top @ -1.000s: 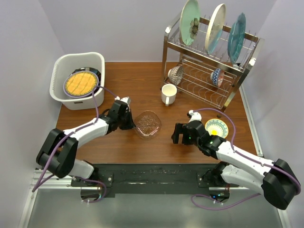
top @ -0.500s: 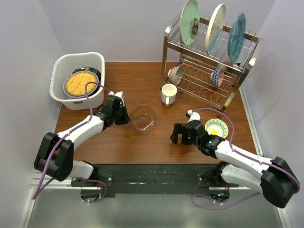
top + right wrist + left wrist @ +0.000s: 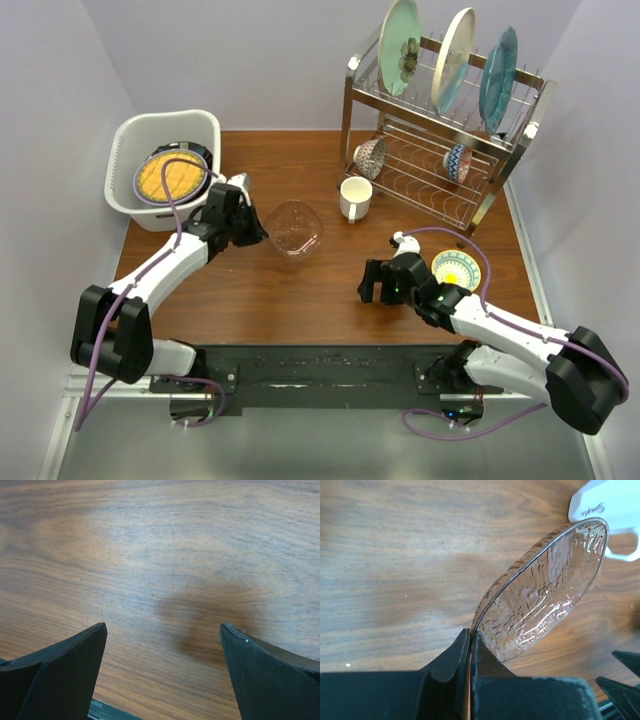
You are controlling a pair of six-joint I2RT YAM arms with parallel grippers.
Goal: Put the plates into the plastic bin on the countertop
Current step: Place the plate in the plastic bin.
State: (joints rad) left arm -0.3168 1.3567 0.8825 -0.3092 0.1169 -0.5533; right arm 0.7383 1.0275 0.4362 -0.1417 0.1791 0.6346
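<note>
One white mug (image 3: 355,198) stands near the clear glass plate (image 3: 293,228).

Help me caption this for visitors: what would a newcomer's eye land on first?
The clear glass plate, pinched by its rim in the left end effector and tilted above the countertop. Then the orange plate lying in the white bin at far left, and three plates standing upright atop the wire rack at far right.

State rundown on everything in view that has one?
left gripper: shut on the glass plate's rim.
glass plate: held by its rim, tilted.
right gripper: open, empty.
plastic bin: holds orange plate, lying flat.
rack plates: three, upright in slots.
mug: upright on countertop.
small patterned plate: flat on countertop.
</note>
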